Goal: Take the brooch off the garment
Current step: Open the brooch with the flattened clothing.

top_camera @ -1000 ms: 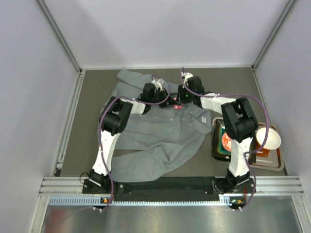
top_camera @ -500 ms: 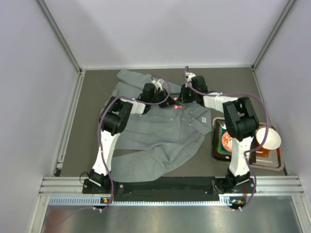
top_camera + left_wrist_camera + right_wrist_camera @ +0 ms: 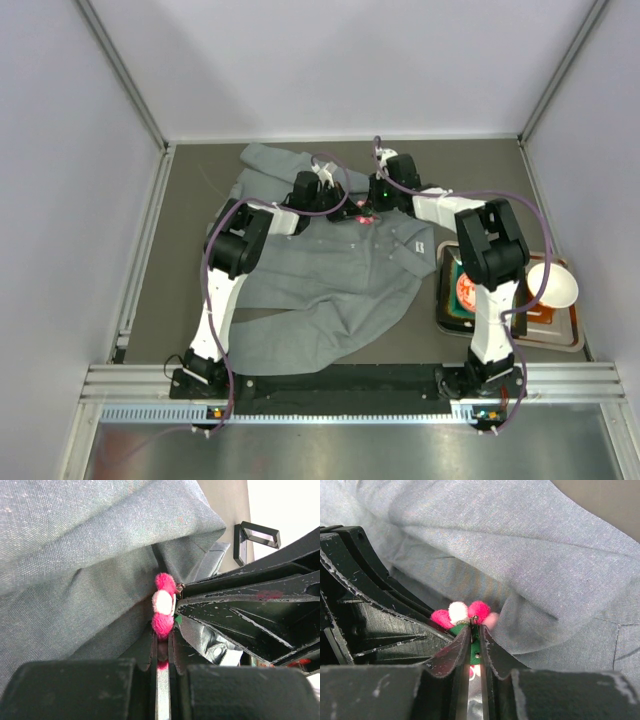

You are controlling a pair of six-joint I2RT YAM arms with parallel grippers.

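The grey garment (image 3: 320, 280) lies rumpled on the dark table. The brooch (image 3: 365, 217), with pink and white pom-pom petals on a green backing, sits near the collar area. My left gripper (image 3: 348, 210) reaches it from the left and my right gripper (image 3: 376, 205) from the right. In the left wrist view the left gripper (image 3: 161, 640) is shut on a lower pink petal of the brooch (image 3: 163, 605), against the grey fabric (image 3: 75, 555). In the right wrist view the right gripper (image 3: 474, 630) is shut on the brooch's (image 3: 465, 612) green backing and pin, beside a fold of the garment (image 3: 530, 545).
A metal tray (image 3: 575, 340) stands at the right of the table, holding a white bowl (image 3: 553, 285) and a round red-orange item (image 3: 468, 290). Aluminium rails run along the table's left and near edges. White walls enclose the space.
The right wrist shifted slightly to the right and came back. Both grippers stay together at the brooch; the garment has hardly moved.
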